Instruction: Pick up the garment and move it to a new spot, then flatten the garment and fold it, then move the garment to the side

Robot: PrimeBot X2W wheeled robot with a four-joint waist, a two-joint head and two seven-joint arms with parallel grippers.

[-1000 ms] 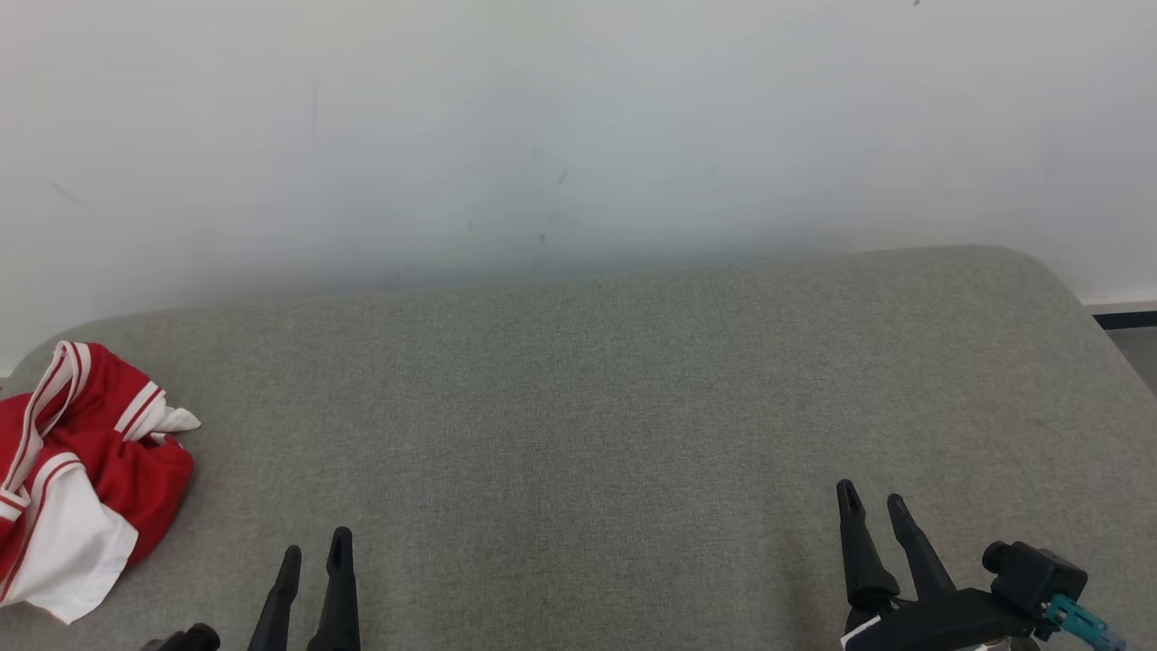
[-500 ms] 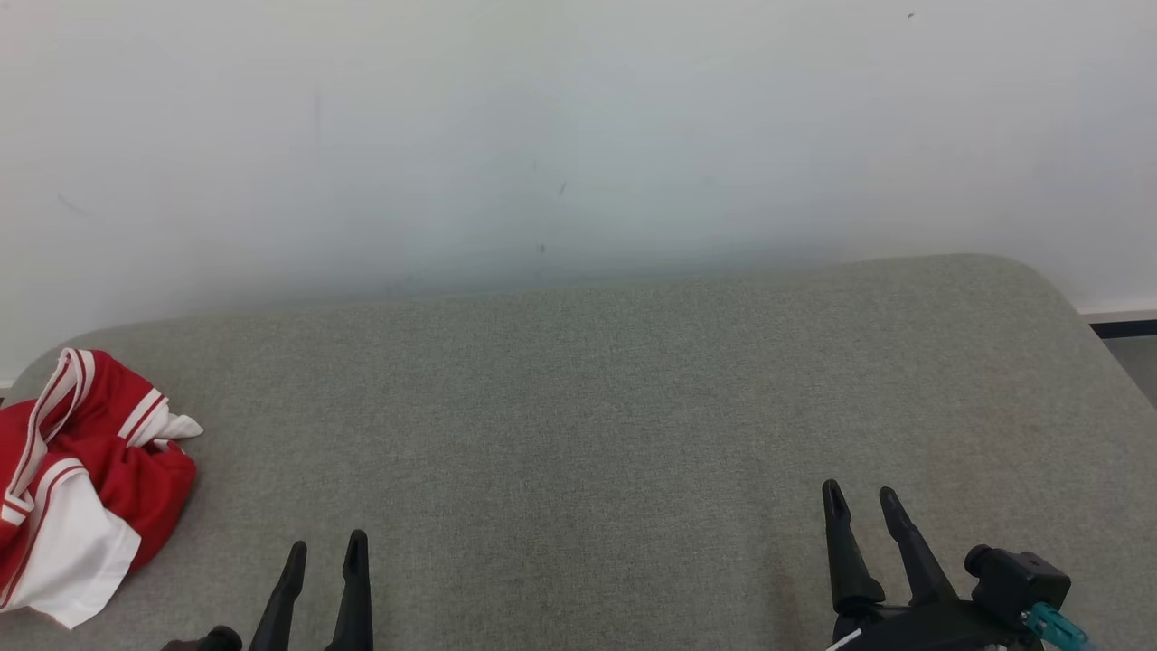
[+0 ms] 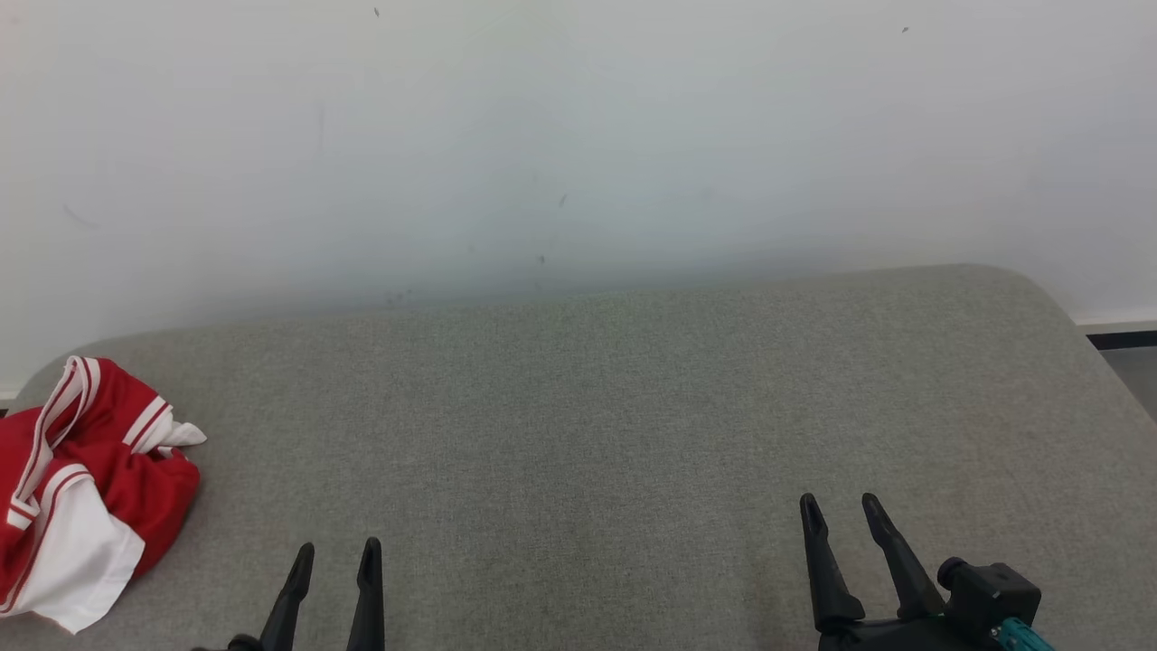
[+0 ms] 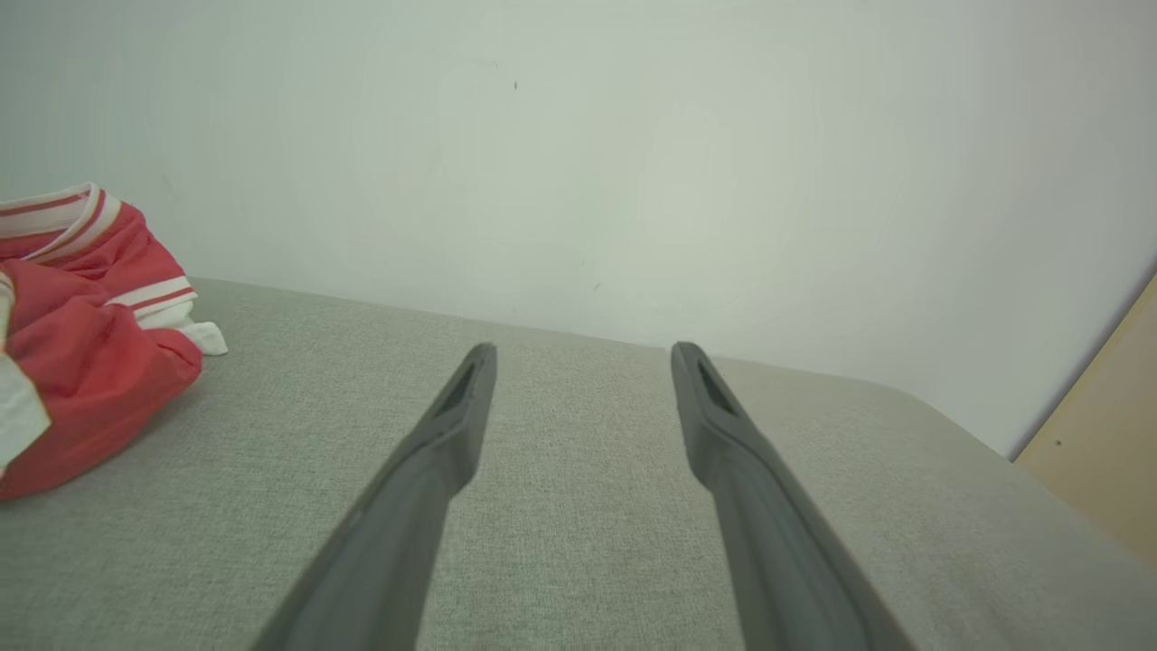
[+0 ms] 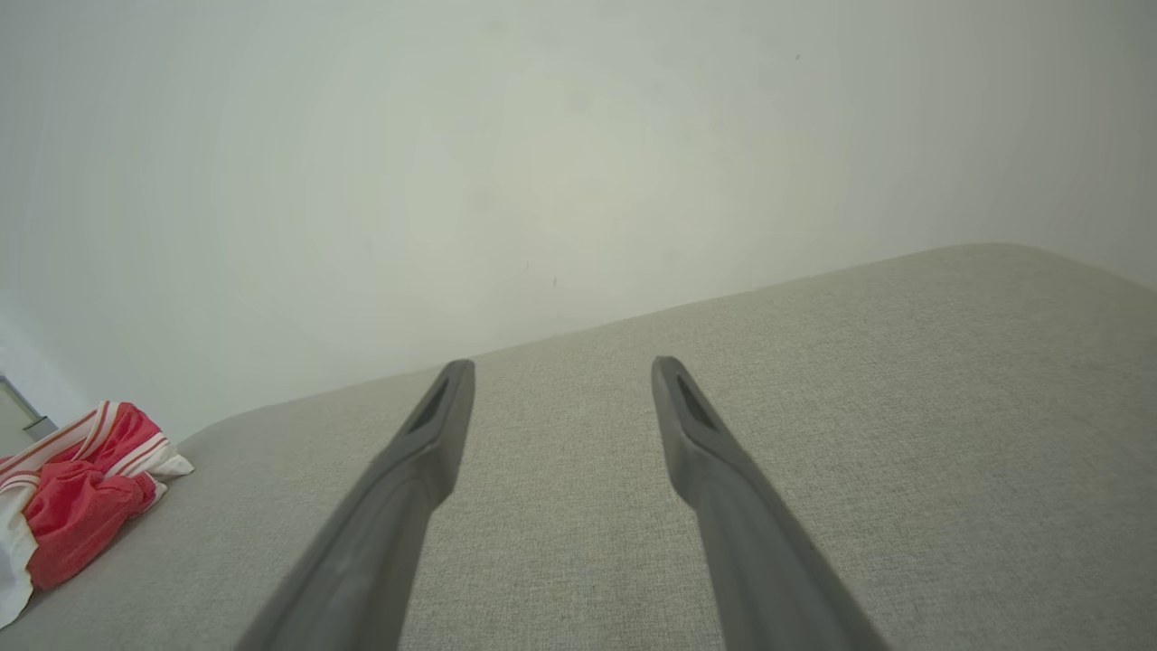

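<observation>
The soft red-and-white garment (image 3: 86, 488) lies crumpled at the left edge of the rough grey cushion (image 3: 578, 407), apart from the left gripper (image 3: 337, 545) and right gripper (image 3: 840, 499), both spread wide and empty.

You've got a grey fabric-covered surface (image 3: 578, 407) spreading under and ahead of the left gripper (image 3: 337, 548) and right gripper (image 3: 839, 500). Beyond their tips stands a white wall (image 3: 578, 136), with a dark baseboard (image 3: 1125, 340) off to the right gripper's right.
</observation>
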